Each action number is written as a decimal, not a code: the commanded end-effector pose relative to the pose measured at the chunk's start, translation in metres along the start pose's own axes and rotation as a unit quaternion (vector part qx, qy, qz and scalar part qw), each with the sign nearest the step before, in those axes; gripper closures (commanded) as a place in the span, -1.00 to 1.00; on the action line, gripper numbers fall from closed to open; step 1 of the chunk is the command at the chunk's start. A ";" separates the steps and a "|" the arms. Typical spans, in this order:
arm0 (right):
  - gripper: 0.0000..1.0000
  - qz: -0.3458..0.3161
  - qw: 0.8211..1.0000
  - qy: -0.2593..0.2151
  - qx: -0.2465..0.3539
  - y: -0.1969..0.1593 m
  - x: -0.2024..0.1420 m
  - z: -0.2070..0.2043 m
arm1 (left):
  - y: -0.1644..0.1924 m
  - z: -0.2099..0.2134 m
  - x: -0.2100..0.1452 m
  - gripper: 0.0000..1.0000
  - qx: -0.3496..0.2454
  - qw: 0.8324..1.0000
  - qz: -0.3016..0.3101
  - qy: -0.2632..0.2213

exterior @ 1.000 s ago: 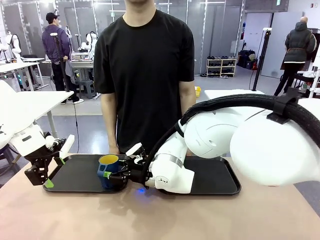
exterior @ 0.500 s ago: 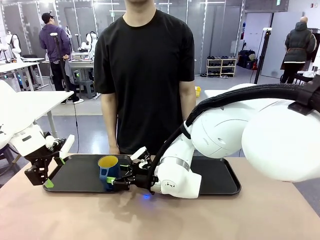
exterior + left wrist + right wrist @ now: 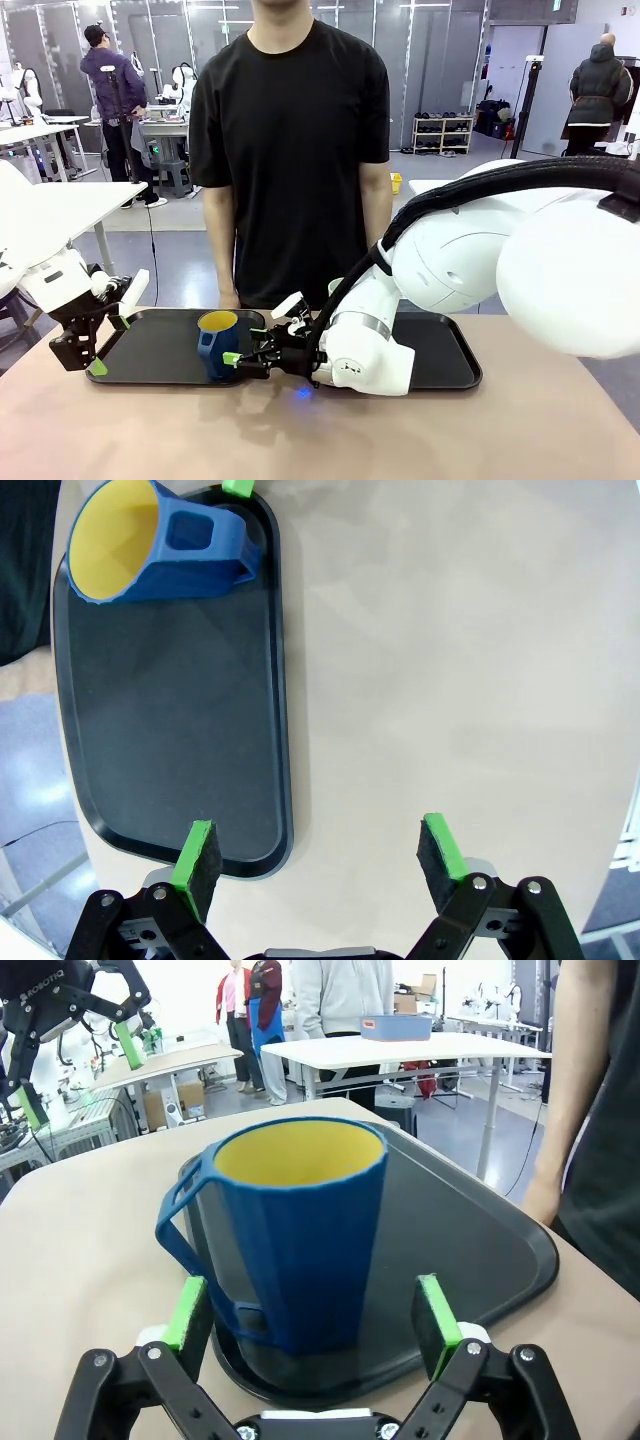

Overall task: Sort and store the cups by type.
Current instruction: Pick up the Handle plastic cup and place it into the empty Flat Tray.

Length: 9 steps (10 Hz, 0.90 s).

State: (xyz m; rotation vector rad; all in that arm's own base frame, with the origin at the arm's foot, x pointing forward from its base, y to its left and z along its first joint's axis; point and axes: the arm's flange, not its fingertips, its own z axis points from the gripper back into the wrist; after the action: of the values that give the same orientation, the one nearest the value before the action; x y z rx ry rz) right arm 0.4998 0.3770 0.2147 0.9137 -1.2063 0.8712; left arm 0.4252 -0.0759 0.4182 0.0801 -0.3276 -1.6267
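A dark blue handled mug (image 3: 217, 345) with a yellow inside stands upright at the right end of the left black tray (image 3: 150, 350). My right gripper (image 3: 258, 335) sits low just right of it, open. In the right wrist view the mug (image 3: 300, 1230) stands just ahead of that gripper (image 3: 312, 1315), whose green pads (image 3: 190, 1310) are clear of its sides. My left gripper (image 3: 112, 330) hangs open at the tray's left end. The left wrist view looks down on the tray (image 3: 170, 730), with the mug (image 3: 160, 545) at its far end and that gripper (image 3: 318, 855) holding nothing.
A second black tray (image 3: 445, 365) lies to the right, partly behind my right arm. A person in a black shirt stands at the far side of the table, with one hand (image 3: 228, 298) near the left tray's far edge. Bare tan table (image 3: 150, 430) stretches in front.
My right arm has drawn back to the right, so its open fingers no longer flank the mug. The mug stays put on the tray. The left arm has not moved.
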 end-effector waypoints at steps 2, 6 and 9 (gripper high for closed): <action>-1.00 0.023 0.999 -0.006 -0.026 0.041 -0.020 0.025 | -0.002 -0.001 -0.001 -1.00 0.011 1.000 -0.002 0.011; -1.00 0.023 0.999 0.011 -0.019 0.053 -0.016 0.045 | -0.002 -0.001 -0.001 -1.00 0.011 1.000 -0.002 0.011; -1.00 -0.005 1.000 0.020 -0.005 0.021 0.003 0.046 | -0.002 -0.001 -0.001 -1.00 0.011 1.000 -0.002 0.011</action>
State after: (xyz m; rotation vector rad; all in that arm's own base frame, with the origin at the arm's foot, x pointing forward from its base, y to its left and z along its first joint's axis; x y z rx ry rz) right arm 0.4583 0.3441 0.2280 0.9021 -1.1643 0.8684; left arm 0.4252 -0.0759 0.4182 0.0801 -0.3277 -1.6265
